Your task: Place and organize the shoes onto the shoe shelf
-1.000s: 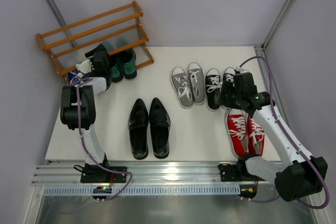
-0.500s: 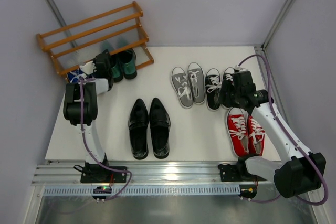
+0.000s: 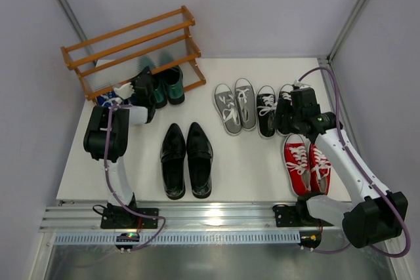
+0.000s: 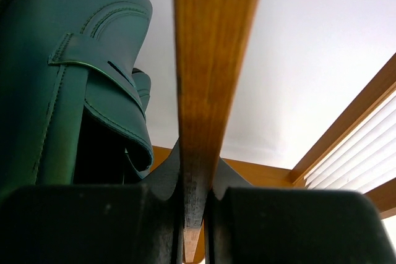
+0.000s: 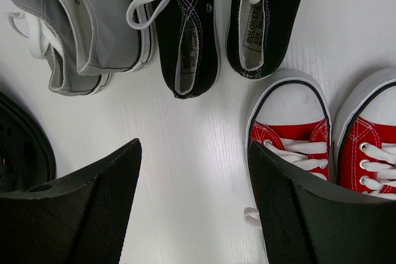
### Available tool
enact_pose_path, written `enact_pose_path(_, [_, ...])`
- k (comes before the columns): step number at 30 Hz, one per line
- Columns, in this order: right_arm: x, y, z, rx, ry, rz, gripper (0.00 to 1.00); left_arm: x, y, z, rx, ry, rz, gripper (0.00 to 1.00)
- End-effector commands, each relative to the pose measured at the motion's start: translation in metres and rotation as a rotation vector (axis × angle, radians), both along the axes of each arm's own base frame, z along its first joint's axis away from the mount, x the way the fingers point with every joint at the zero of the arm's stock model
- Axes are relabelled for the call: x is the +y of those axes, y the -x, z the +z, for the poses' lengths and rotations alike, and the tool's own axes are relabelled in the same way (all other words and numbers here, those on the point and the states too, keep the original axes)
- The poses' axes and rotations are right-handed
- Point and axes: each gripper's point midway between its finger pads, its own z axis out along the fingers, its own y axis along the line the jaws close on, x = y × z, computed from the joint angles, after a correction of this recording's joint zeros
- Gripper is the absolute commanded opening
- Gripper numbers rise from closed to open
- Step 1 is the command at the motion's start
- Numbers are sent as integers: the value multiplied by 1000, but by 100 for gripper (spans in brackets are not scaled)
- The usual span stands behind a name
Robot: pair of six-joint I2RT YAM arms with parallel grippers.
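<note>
My left gripper (image 3: 146,90) is shut on a lower rail (image 4: 210,60) of the orange-brown shoe shelf (image 3: 131,37), which stands at the back left. Dark green loafers (image 3: 167,83) (image 4: 74,78) sit in the shelf's bottom tier right beside that grip (image 4: 197,196), and blue sneakers (image 3: 105,100) peek out at the shelf's left end. My right gripper (image 3: 289,119) (image 5: 195,208) hovers open over bare table between the black-and-white sneakers (image 5: 192,29) and the red sneakers (image 5: 291,122), holding nothing.
Black leather loafers (image 3: 187,159) lie mid-table, toes away from me. Grey sneakers (image 3: 236,106), black-and-white sneakers (image 3: 268,109) and red sneakers (image 3: 305,165) cluster on the right. Walls close in the back and both sides of the table.
My left gripper closed on the shelf rail, and the shelf with the green loafers shifted to the right. The right arm hardly moved.
</note>
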Motion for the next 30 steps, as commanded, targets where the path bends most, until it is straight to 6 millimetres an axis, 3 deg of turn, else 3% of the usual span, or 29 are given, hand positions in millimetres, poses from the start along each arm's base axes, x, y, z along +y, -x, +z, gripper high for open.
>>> enact_pose_path(1, [3, -4, 15, -72, -16, 12, 72, -56, 19, -1, 5, 67, -135, 0])
enact_pose_path(11, [7, 2, 12, -74, -44, 31, 72, -83, 70, -10, 18, 86, -133, 0])
enact_pose_path(15, [10, 5, 12, -72, -52, 40, 72, -80, 71, -4, -16, 100, -118, 4])
enact_pose_path(19, [11, 7, 12, -76, -56, 47, 72, -81, 60, 13, -49, 96, -136, 39])
enact_pose_path(20, [11, 7, 13, -77, -56, 45, 72, -83, 58, 18, -58, 97, -156, 53])
enact_pose_path(24, [12, 7, 14, -79, -55, 49, 75, -81, 58, 46, -94, 51, -181, 75])
enact_pose_path(26, [13, 6, 15, -81, -55, 51, 75, -80, 63, 52, -84, 30, -195, 93])
enact_pose_path(27, [13, 6, 14, -80, -57, 52, 76, -80, 71, 70, -104, 17, -207, 96])
enact_pose_path(28, [14, 6, 15, -83, -58, 52, 78, -80, 76, 60, -55, -1, -220, 100])
enact_pose_path(29, [14, 5, 15, -83, -58, 52, 78, -81, 82, 63, -43, -13, -240, 100])
enact_pose_path(30, [14, 5, 16, -85, -58, 54, 79, -85, 93, 80, -59, -48, -279, 100])
